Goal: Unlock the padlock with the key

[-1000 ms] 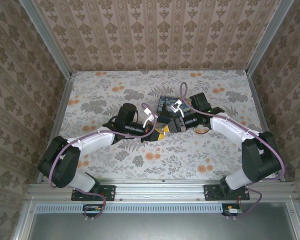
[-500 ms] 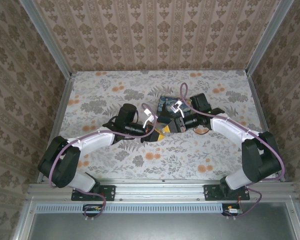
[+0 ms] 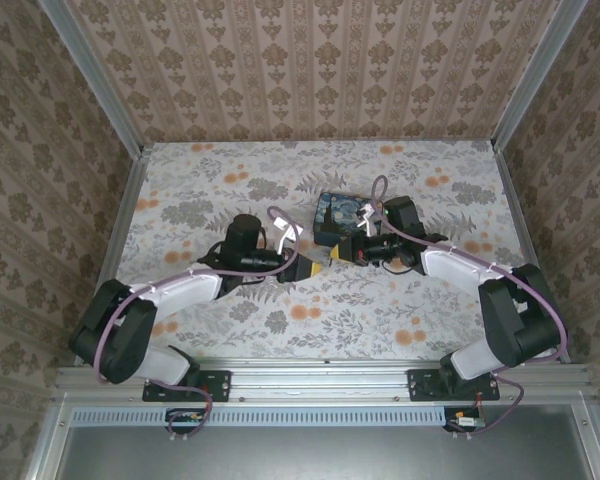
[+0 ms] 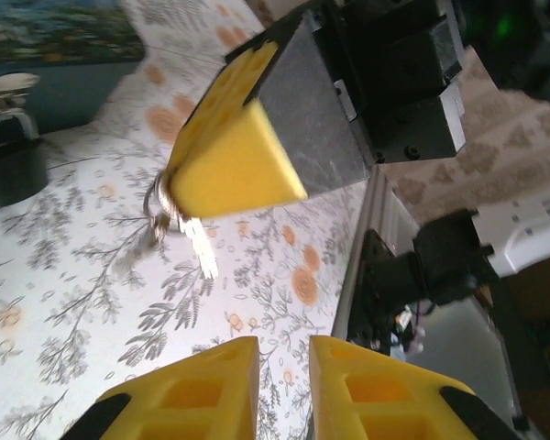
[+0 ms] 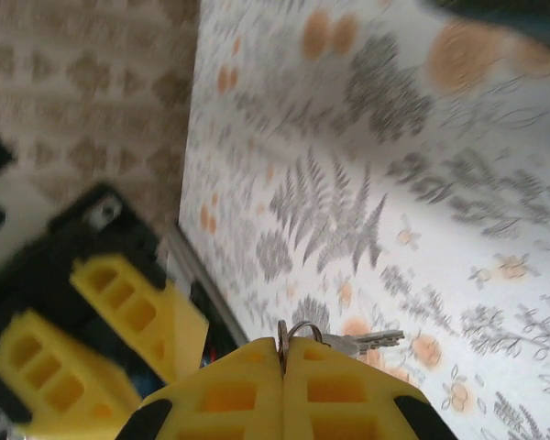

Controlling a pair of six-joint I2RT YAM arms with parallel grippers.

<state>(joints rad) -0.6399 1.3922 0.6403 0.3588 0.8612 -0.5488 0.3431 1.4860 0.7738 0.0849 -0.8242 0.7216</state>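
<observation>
My right gripper point(image 5: 284, 345) is shut on a metal key ring point(image 5: 298, 330), from which a silver key point(image 5: 367, 342) sticks out to the right above the flowered table. In the left wrist view that same key point(image 4: 200, 246) hangs under the right gripper's yellow finger point(image 4: 234, 137). The black padlock point(image 4: 9, 160) with its silver shackle hangs from the clasp of a box at the far left of that view, apart from the key. My left gripper point(image 4: 284, 348) is open with a narrow gap and nothing in it. From above, the left gripper point(image 3: 310, 268) and right gripper point(image 3: 332, 252) nearly meet at mid-table.
A dark blue picture box point(image 3: 338, 212) lies just behind the grippers, and the padlock hangs on the front of this box point(image 4: 55, 27). A metal rail point(image 4: 357, 275) borders the table. Patterned walls close in the back and sides.
Both arms have sunk lower toward the table. The two grippers stay close together at the middle.
</observation>
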